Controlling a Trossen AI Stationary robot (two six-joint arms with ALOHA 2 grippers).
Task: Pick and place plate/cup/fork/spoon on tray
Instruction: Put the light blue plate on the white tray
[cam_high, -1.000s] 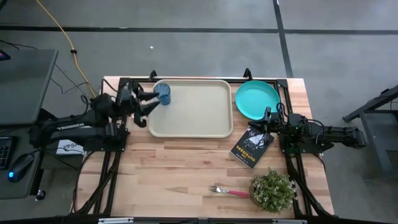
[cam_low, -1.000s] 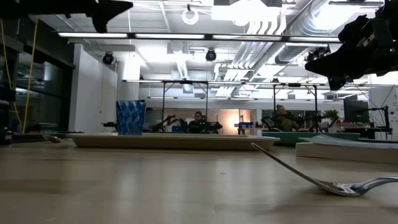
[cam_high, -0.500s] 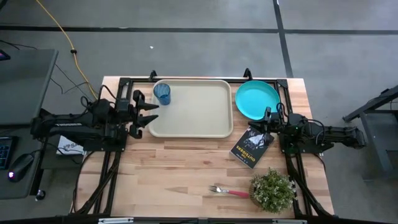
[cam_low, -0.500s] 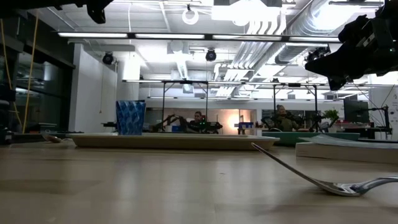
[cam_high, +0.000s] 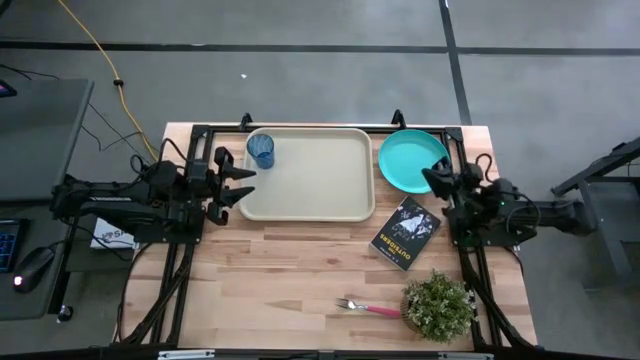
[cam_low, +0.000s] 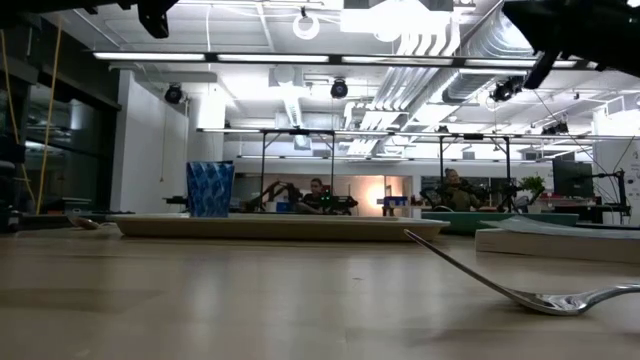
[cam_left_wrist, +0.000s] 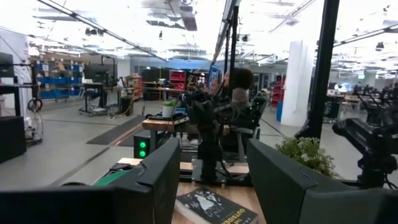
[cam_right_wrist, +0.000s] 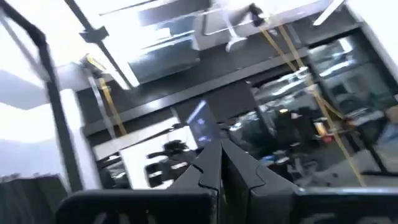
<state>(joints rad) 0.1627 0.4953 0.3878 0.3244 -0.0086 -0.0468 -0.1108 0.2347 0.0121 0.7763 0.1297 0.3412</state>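
Observation:
The blue cup (cam_high: 261, 150) stands upright in the far left corner of the cream tray (cam_high: 310, 178); it also shows in the low view (cam_low: 210, 189). The turquoise plate (cam_high: 413, 158) lies flat on the table right of the tray. The fork (cam_high: 366, 308), with a pinkish-red handle, lies near the front edge; in the low view (cam_low: 520, 290) it is close up. My left gripper (cam_high: 238, 184) is open and empty, raised at the tray's left edge. My right gripper (cam_high: 430, 176) is shut and empty, raised by the plate's near rim. The spoon does not show in the high view.
A black book (cam_high: 406, 232) lies on the table near the tray's near right corner. A small potted plant (cam_high: 438, 307) stands at the front right, beside the fork. Bare wood lies along the front left of the table.
My left gripper has drawn back from the cup toward the table's front edge, staying open; the cup stays upright on the tray. My right gripper has risen and tipped upward, shifting a little toward the far edge and the plate.

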